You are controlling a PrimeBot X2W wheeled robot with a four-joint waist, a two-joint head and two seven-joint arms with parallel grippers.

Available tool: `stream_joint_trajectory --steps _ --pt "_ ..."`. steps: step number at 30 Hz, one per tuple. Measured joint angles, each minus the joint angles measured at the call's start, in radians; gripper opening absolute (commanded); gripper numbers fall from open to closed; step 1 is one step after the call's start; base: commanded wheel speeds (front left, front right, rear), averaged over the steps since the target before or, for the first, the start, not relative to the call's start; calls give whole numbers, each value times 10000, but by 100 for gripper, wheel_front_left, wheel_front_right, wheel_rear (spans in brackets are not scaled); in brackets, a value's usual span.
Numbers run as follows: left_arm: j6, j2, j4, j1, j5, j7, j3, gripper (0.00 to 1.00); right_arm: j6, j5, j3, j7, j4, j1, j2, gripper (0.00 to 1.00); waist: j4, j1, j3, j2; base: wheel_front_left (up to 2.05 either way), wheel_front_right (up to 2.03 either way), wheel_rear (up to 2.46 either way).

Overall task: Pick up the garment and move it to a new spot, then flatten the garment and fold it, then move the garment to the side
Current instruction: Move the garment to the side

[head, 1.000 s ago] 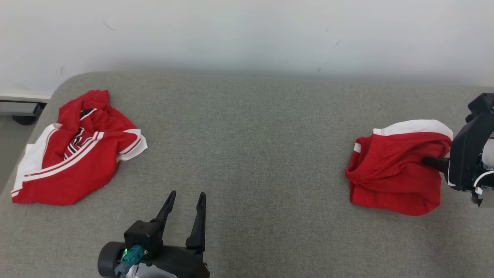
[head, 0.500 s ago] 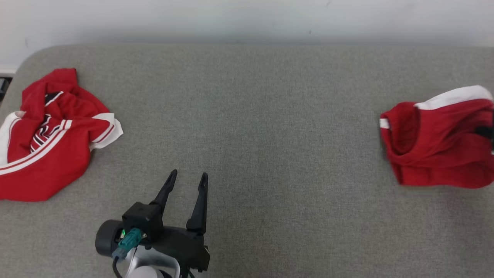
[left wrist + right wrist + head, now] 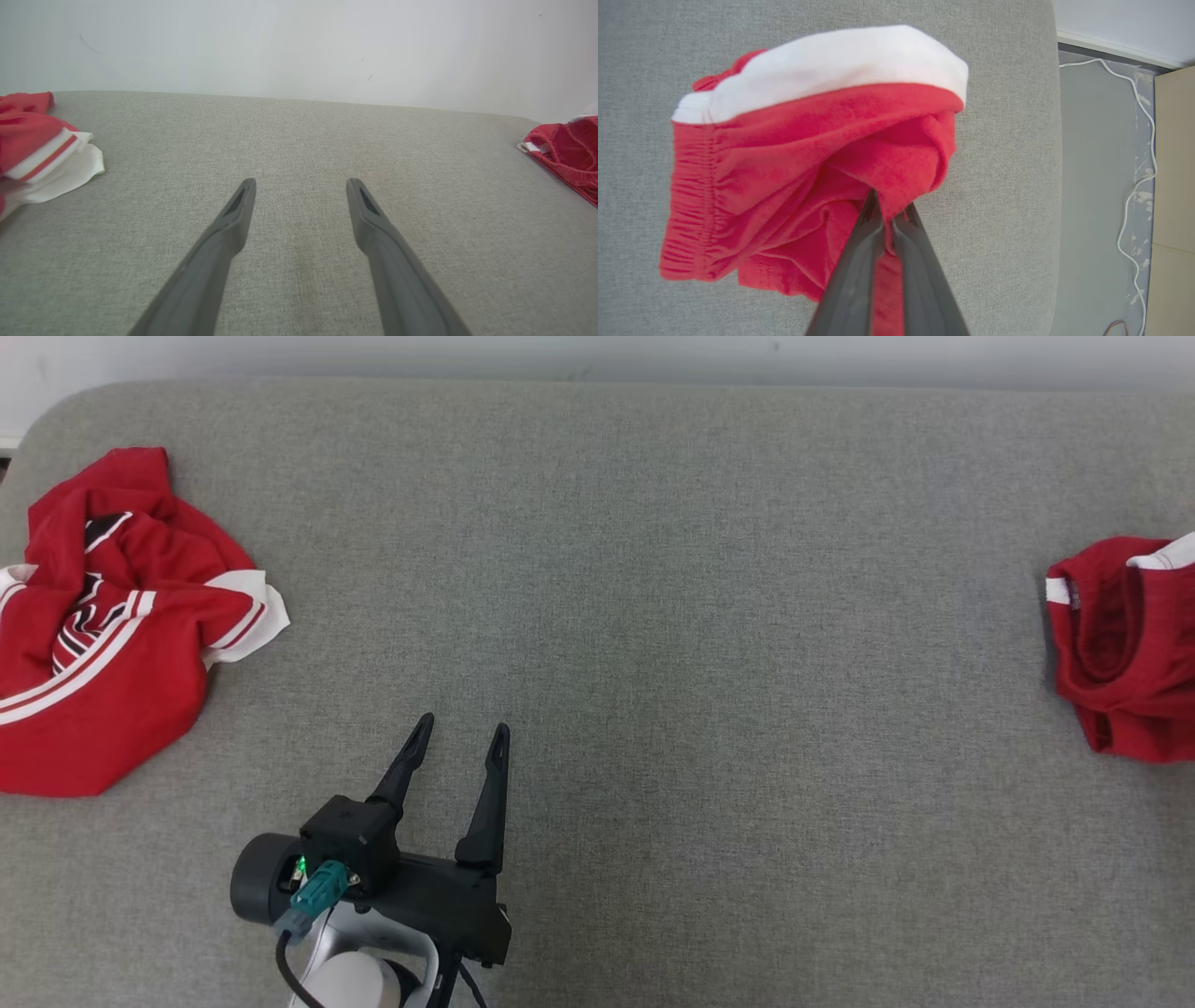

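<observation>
The right claw (image 3: 888, 210) is clenched on the red shorts (image 3: 794, 154) at the cushion (image 3: 653, 569)'s far right end, waistband facing the middle, while the left claw (image 3: 463, 724) hangs open well apart, nearer the crumpled jersey (image 3: 112, 644) on the left

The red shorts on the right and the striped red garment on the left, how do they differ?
The red shorts have a plain white band and a gathered waistband; the striped red garment shows white stripes and dark markings. The shut right gripper pinches the shorts; nothing touches the striped garment. Both are red and white, bunched on the grey padded surface.
</observation>
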Motion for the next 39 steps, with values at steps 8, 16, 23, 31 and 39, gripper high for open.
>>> stream_joint_trajectory --steps 8,16,23,31,39 --pt "0 4 107 -9 0 -2 35 100 0 -880 502 -186 518 -417 -48 100 70 0 73 0 0 0 0" --pt "0 -4 259 -13 -4 -6 48 100 27 -1542 920 -431 872 -658 -178 100 64 0 -76 0 0 0 0" --pt "0 -12 460 -9 -52 -107 115 100 372 -734 433 -1540 732 -869 855 100 29 0 -299 0 0 0 0" --pt "13 157 500 128 -130 -326 512 100 675 309 -560 -3973 -322 17 1760 100 -54 -2 -801 -1 0 0 0" --pt "29 284 451 745 -343 -460 811 100 420 608 -1241 -6209 -1864 1564 2472 100 -316 -2 -1363 -1 0 0 0"
